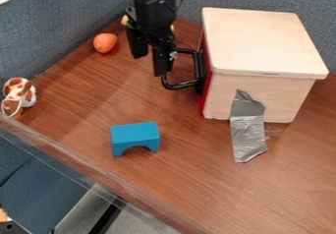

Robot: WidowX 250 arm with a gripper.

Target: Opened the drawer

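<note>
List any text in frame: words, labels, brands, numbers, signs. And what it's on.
No readable text.
Pale mark on the hand: too small to tell if it's print.
Faint dark mark on the front edge of the wooden box's lid: too small to read.
Blue block, grey tape, orange object: no lettering visible.

On counter (190,174): box (263,41) right of jaws, handle (179,86) between; block (135,131) in front; round object (105,43) left, behind; toy (19,96) farther left.
</note>
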